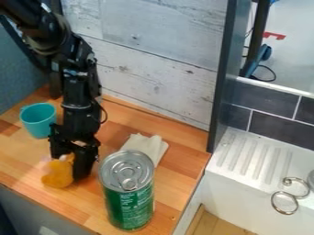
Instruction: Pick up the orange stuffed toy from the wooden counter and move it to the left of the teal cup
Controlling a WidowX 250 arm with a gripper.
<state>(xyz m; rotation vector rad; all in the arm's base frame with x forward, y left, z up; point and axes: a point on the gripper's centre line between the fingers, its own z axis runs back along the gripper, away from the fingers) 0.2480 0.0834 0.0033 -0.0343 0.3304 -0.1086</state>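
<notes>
Gripper (70,168) hangs at the orange toy (58,174) on the counter (73,205), whether grasping it or released I cannot tell, near cup (38,122), cloth (147,146) and green can (129,202).

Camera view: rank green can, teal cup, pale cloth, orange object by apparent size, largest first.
1. Green can
2. Teal cup and pale cloth: too close to rank
3. Orange object, partly hidden, so less sure

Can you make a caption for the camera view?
Black robot gripper at an orange thing, near a teal cup and green can.
</notes>
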